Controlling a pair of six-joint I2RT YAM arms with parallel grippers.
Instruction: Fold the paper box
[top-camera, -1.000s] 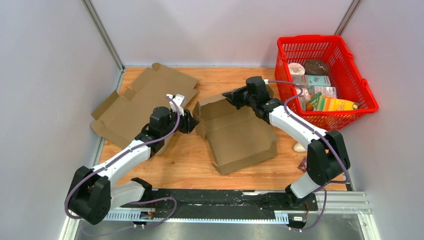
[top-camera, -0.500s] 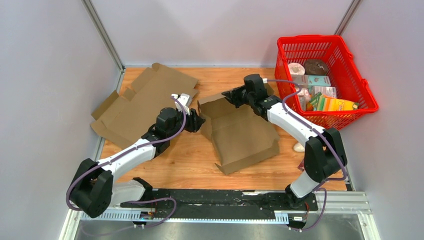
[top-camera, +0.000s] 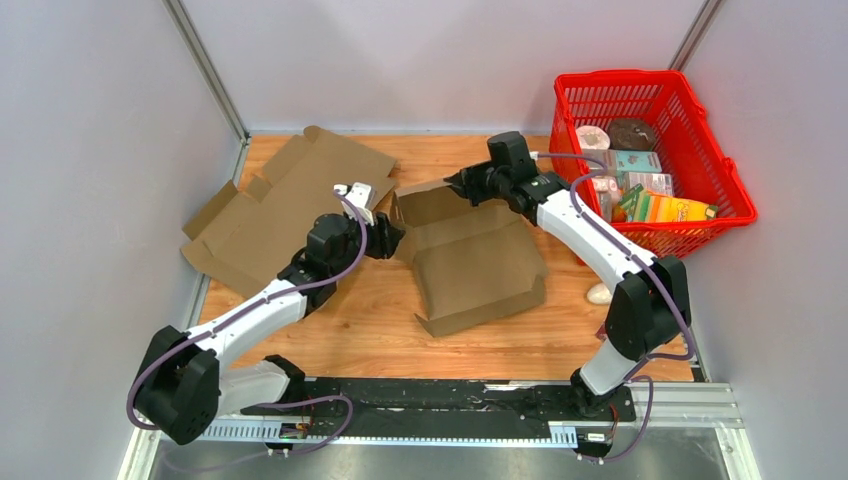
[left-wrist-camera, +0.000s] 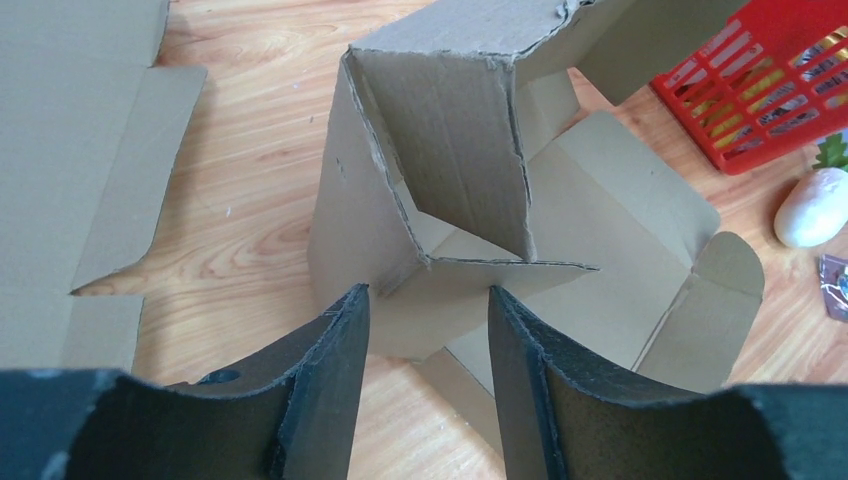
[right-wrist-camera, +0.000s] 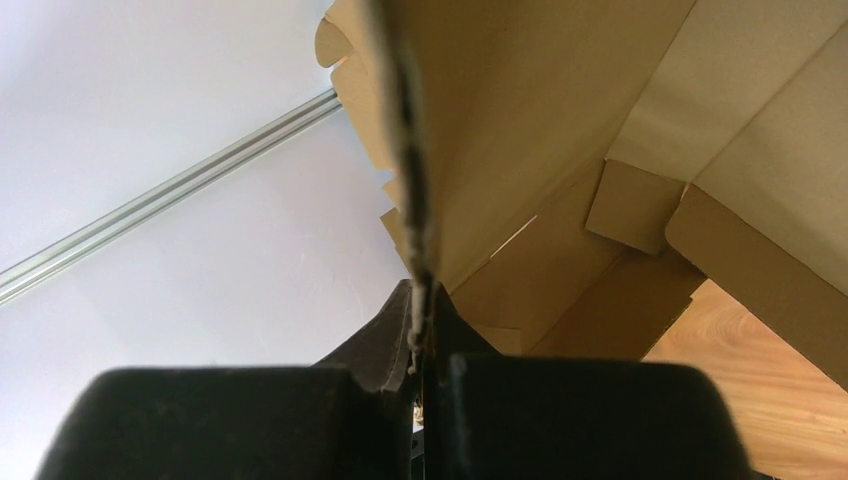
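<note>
— The brown corrugated cardboard paper box (top-camera: 475, 265), where is it?

— On the wooden worktop (top-camera: 360, 325), near the red plastic mesh basket (top-camera: 722, 190) and to its left in the overhead view. It is half formed. The base lies flat, the rear panel stands up, and the side walls are partly raised.

— And the right gripper (top-camera: 458, 185)?

— It is at the box's rear panel, about midway along its upper edge. Its wrist camera shows the jaws pressed together on the thin upper edge of that cardboard panel, so it grips the box.

— The left gripper (top-camera: 390, 238)?

— It is on the far side of the box from the basket, at the raised left corner. The jaws stand apart with nothing between them. In its wrist view the fingertips (left-wrist-camera: 352, 300) point at that corner. I cannot tell whether they touch it.

— What else is there?

— A flat, unfolded brown cardboard sheet (top-camera: 280, 200) lies farther from the basket than the box does. The left arm reaches across its near edge. The basket holds cartons, packets and a white roll. A small white oval object (top-camera: 598, 294) sits on the worktop just beside the basket's near left corner. A dark wrapper (top-camera: 607, 328) lies a little nearer to the arm bases.
</note>
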